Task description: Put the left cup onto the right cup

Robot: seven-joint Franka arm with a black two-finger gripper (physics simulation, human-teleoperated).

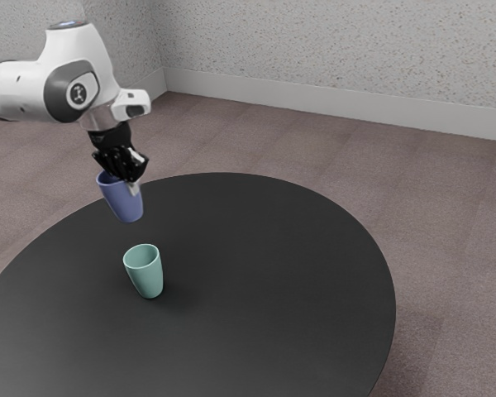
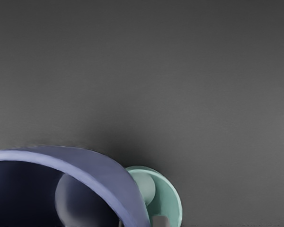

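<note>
Round black table (image 1: pixel 273 273) on brown carpet (image 1: pixel 430 190); speckled grey wall (image 1: pixel 355 41), white baseboard (image 1: pixel 331 98).

No readable text, labels, numbers or signs on anything.

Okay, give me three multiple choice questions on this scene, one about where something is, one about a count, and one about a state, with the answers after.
1. Where is the blue cup relative to the green cup?
A. Nested inside it
B. Lifted off the table, apart from it
C. Lying on the floor beside it

2. How many cups are there?
A. One
B. Three
C. Two

3. What is the gripper doing?
A. It is shut on the blue cup
B. It is open, holding nothing
C. It is shut on the green cup

Answers:
1 B: the exterior view shows the blue cup in the air, tilted, with the green cup standing alone on the table.
2 C: one blue and one green.
3 A: the black fingers clamp the blue cup's rim and carry it.
</note>
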